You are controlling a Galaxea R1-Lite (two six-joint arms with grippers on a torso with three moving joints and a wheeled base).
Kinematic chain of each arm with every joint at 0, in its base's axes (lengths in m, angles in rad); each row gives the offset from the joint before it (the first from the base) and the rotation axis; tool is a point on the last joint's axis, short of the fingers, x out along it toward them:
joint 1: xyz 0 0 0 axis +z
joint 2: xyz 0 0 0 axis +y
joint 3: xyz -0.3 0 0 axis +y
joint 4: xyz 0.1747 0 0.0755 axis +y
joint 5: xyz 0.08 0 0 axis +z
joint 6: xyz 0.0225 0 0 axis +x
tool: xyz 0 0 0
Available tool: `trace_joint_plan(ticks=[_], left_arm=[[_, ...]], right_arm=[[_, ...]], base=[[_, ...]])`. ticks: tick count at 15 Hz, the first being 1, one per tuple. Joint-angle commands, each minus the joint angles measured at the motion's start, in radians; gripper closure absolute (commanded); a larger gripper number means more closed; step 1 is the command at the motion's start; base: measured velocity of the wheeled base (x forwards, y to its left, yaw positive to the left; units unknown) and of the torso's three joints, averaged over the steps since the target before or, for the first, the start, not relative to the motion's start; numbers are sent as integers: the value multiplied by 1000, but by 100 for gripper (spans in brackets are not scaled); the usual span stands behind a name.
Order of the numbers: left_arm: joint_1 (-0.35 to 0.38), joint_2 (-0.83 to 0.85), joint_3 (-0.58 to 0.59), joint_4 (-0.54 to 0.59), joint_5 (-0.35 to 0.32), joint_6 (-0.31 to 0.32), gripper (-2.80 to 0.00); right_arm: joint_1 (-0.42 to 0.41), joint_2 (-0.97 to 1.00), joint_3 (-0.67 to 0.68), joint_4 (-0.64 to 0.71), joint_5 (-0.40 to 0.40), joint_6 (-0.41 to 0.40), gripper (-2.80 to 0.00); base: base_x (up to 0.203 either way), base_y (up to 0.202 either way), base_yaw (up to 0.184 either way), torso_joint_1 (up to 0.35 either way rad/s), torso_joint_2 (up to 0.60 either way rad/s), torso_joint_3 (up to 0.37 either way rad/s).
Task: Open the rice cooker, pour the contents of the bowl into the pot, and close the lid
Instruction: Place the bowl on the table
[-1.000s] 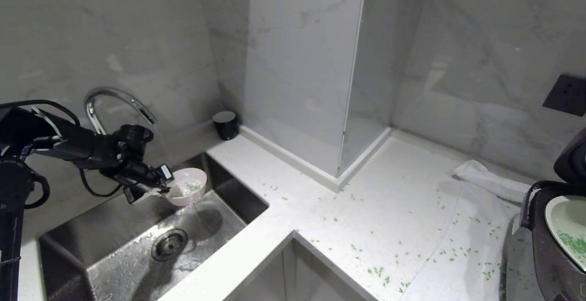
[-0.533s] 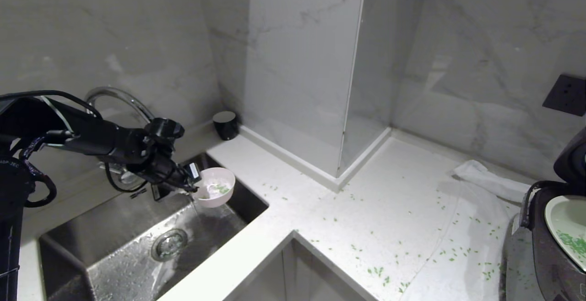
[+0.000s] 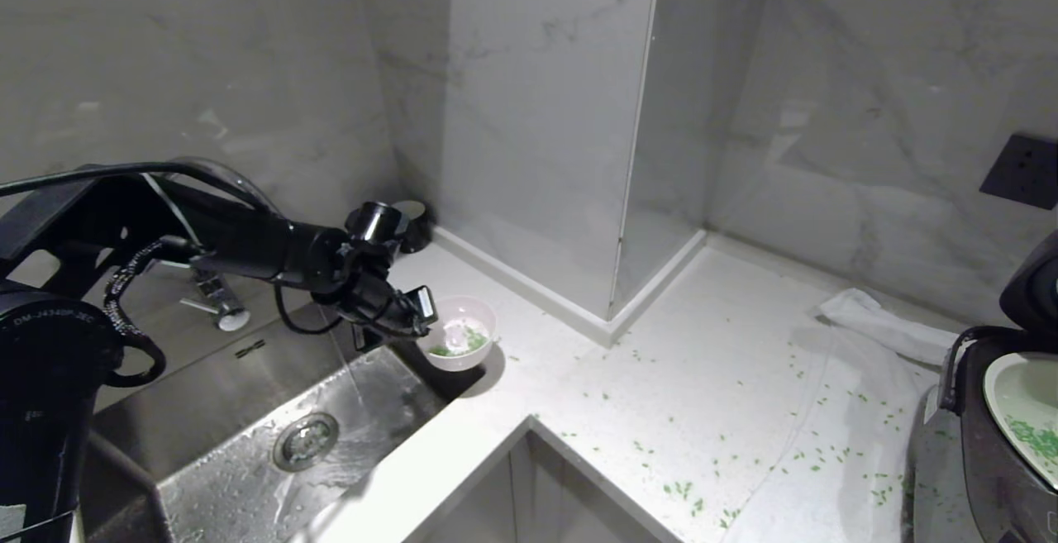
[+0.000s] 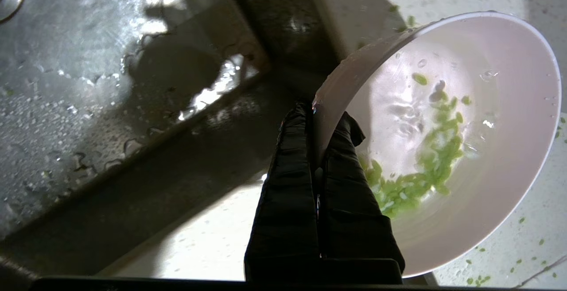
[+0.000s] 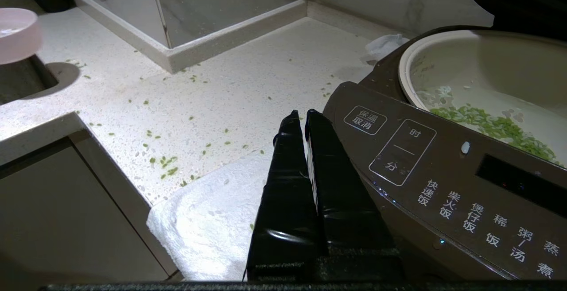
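— Left gripper (image 4: 320, 118), what has it got?
— Its two black fingers (image 4: 288, 158) are pinched tight on the rim of the pink bowl (image 3: 459, 343), one outside the wall and one inside. The bowl hangs just past the fingertips, level or nearly so, and it sits over the edge where the steel sink (image 3: 248, 435) meets the white counter (image 3: 661, 378), casting a round shadow on the counter.

— Anything in the bowl?
— Green grains (image 4: 425, 158) lying wet in a curve along the bottom, with drops of water on the white inside. A thin stream of water runs down into the sink beside the arm.

— And the cooker?
— Well apart, at the far right of the counter. The rice cooker (image 5: 447, 180) stands with its lid (image 3: 1031, 287) raised, and the pale pot (image 5: 483, 83) inside already holds a patch of green grains. It rests on a white cloth (image 5: 208, 220), and loose grains are scattered over the counter between bowl and cooker.

— The other arm?
— Right gripper (image 5: 301, 116) hovers just beside the cooker's front panel, over the cloth, fingers pressed together and holding nothing.
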Motion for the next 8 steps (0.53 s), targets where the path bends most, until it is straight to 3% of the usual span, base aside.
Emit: trace_joint_plan(ticks=[1,3,6,8], left_arm=[[-66,69,-68,1,38,-19,0],[-117,120,-137,10,83,-43,0],[-174,166,-209,60,89,-59,0],[-210,192,-230,64,92,-101,0]], right_arm=[[0,1,0,0,0,0,0],[0,1,0,0,0,0,0],[0,1,0,0,0,0,0],[0,1,0,0,0,0,0]], base=[[0,0,0,0,0,0],[0,0,0,0,0,0],[0,0,0,0,0,0],[0,0,0,0,0,0]])
